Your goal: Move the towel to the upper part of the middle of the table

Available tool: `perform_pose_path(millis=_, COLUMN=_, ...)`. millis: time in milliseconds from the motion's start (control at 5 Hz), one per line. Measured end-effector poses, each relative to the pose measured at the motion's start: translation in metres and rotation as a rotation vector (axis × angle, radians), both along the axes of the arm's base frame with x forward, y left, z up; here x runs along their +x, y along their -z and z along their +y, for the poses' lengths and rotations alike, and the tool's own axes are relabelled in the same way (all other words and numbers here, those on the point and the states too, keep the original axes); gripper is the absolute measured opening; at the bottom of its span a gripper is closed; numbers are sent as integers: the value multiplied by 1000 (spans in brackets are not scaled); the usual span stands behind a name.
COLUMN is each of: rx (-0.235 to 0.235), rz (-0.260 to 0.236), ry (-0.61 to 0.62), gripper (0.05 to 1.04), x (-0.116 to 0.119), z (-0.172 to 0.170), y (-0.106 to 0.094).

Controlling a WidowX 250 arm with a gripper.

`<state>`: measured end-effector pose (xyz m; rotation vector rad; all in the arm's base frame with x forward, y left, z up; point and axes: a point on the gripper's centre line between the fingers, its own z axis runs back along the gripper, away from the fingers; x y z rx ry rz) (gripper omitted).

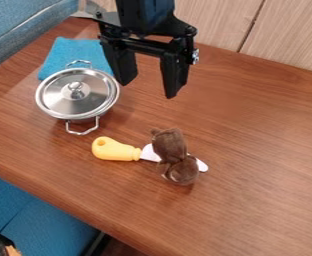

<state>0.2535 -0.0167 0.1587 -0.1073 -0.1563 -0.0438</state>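
In the camera view, the blue towel (64,50) lies flat on the table (259,190), up near the top left, by the far edge. The silver pot (77,92) sits just in front of it, and the pot's far handle (79,62) shows over the towel's near part. I cannot tell if the pot sits on a bit of the cloth. The black arm (145,17) hangs down from the top, with its jaws above the table, to the right of the towel. The jaws are open, wide apart, with nothing in them. Lower down, a brown stuffed toy (175,155) lies on a knife with a yellow handle (116,150), well away from the towel. So I think the job is at its first step: get to the towel and grab it. The next move looks like going left and down to the towel, then pinching a loose part away from the pot. The cloth is soft, so it may bunch up or slip out. If it snags on the pot, the pot could slide or tip. After that, the towel needs a short trip right to the top middle, set down softly.
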Motion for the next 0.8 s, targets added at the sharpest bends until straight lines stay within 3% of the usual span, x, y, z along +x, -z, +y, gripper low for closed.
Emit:
perform_pose_path(millis=200, rx=-1, rz=26, ry=0, gripper=1000, x=0, z=0, y=7)
perform_pose_path(millis=800, rx=18, rz=69, ry=-214, gripper=1000, x=42, z=75, y=10)
